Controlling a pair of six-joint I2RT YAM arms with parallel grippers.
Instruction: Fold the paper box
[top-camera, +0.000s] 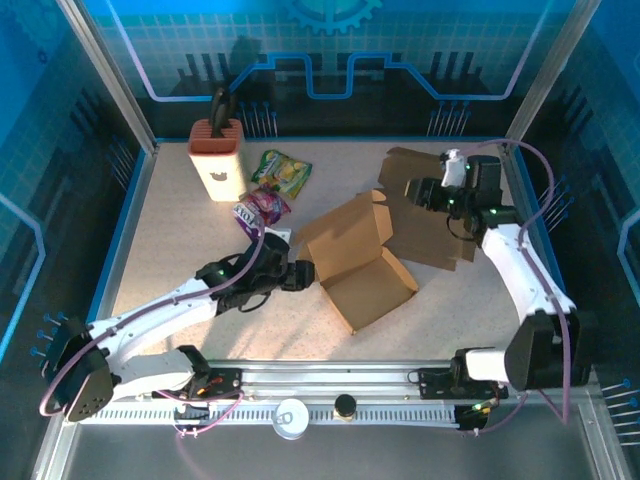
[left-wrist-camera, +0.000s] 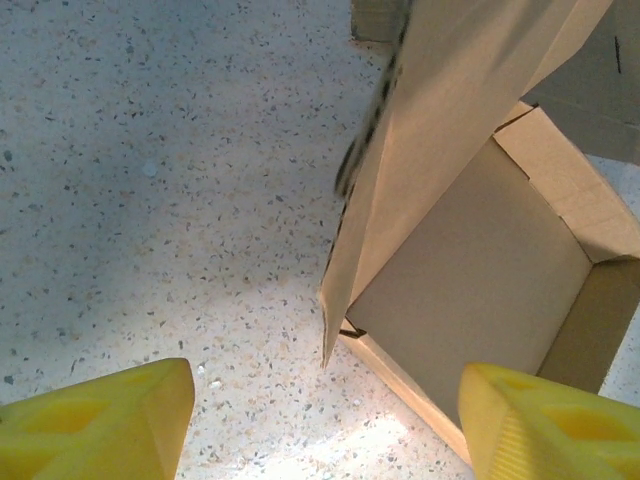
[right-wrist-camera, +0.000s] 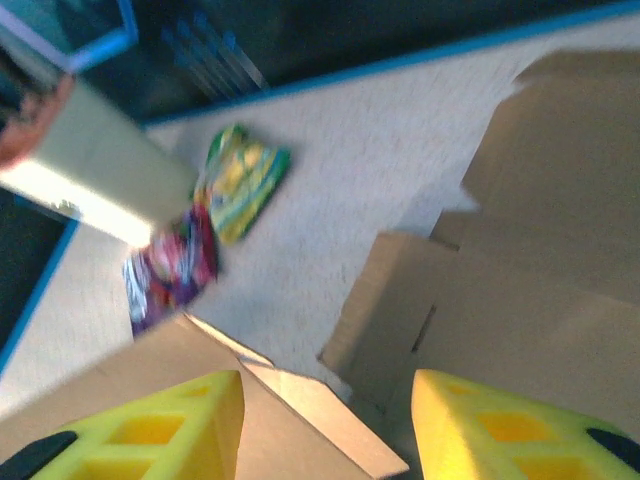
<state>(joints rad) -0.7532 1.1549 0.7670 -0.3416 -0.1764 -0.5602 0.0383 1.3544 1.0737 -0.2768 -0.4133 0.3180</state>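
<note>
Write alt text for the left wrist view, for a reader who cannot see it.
The left gripper stands open above a speckled table, its yellow fingertips at the bottom corners. Ahead of them lies the brown paper box, its tray open, one tall flap upright, its edge blurred.

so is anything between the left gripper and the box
Nothing visible. The open left gripper is right at the edge of the box, with just bare table between them.

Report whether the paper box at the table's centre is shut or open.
Open. The paper box has its lid standing up off the tray, and the left wrist view shows the tray's inside bare and empty.
</note>
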